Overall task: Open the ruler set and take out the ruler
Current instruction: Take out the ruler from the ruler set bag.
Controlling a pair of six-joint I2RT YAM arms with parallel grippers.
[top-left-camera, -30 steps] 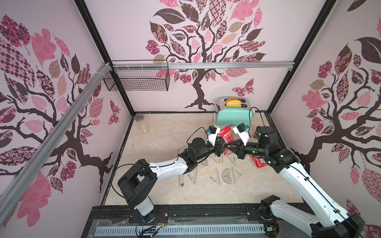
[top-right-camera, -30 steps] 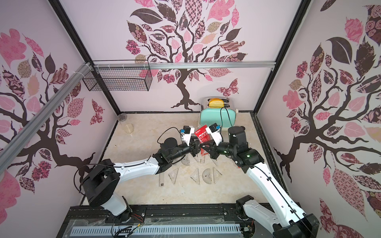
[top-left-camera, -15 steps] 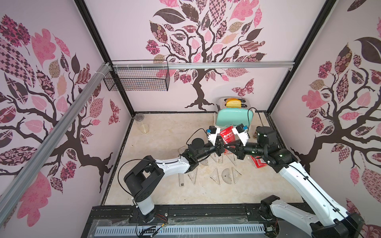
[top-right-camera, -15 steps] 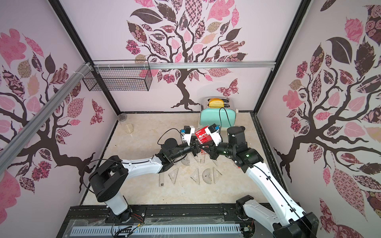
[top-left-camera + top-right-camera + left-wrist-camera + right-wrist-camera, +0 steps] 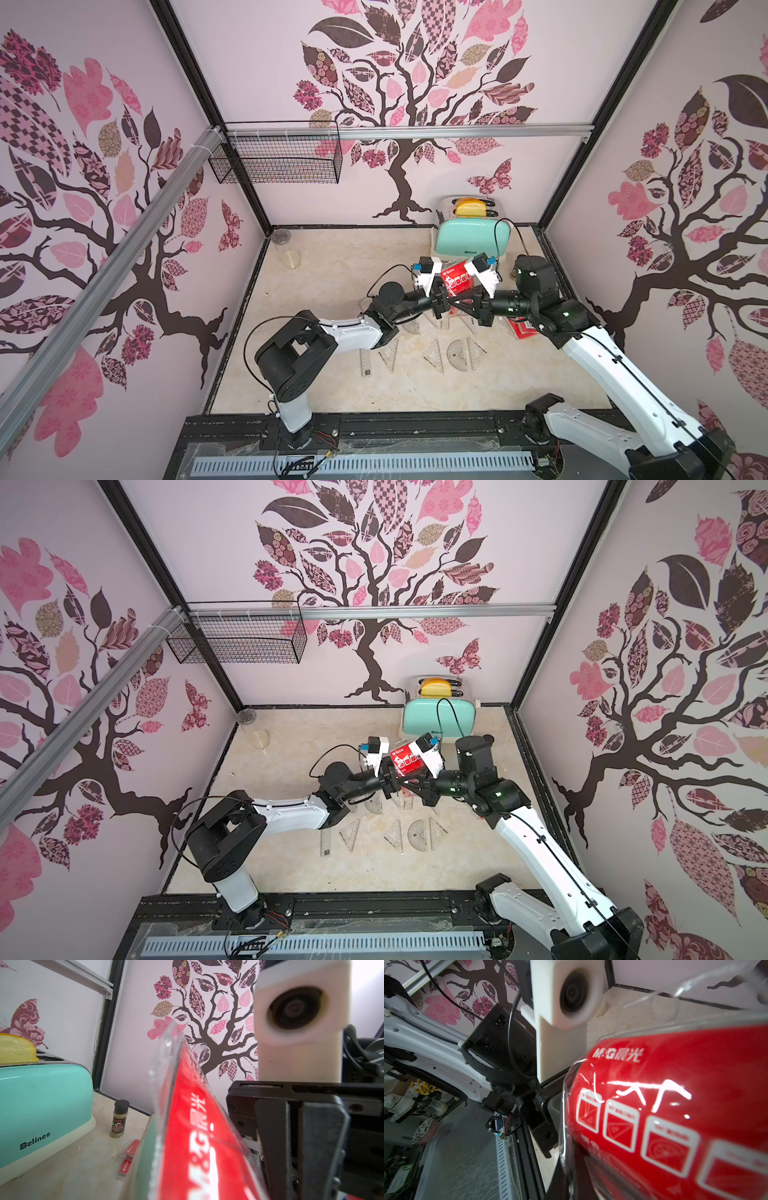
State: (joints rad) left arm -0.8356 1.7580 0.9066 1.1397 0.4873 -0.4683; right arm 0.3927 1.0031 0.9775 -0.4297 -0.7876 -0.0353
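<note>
Right gripper (image 5: 465, 303): jaws together, and by the look of it pinched on the lower right edge of the ruler set (image 5: 457, 279), which hangs clear of the table (image 5: 332, 291) at mid-depth, right of centre. Left gripper (image 5: 441, 300): nose to nose with the right one, at the packet's lower left edge. One of its dark fingers (image 5: 544, 1109) shows against the plastic in the right wrist view, but I cannot tell whether the jaws are apart or biting the sleeve. Relation that matters: the packet rises from between the two grippers and leans toward the far wall, its long axis running up and away. Its clear flap (image 5: 166, 1043) is at the top end, away from both grippers. Both arms are about equally near. Judgement: the mouth must be found and spread before anything slides out. Not resolved: which end is the mouth, whether it is open, and whether a ruler lies inside. The red card hides the contents, and the packet's lower end is cut off in both wrist views. Outward: clear set squares, a protractor (image 5: 457, 353) and a straight ruler (image 5: 365, 362) lie loose on the table just nearer than the grippers. A second red packet (image 5: 521, 328) lies beneath the right arm. A mint toaster (image 5: 471, 241) stands at far right.
</note>
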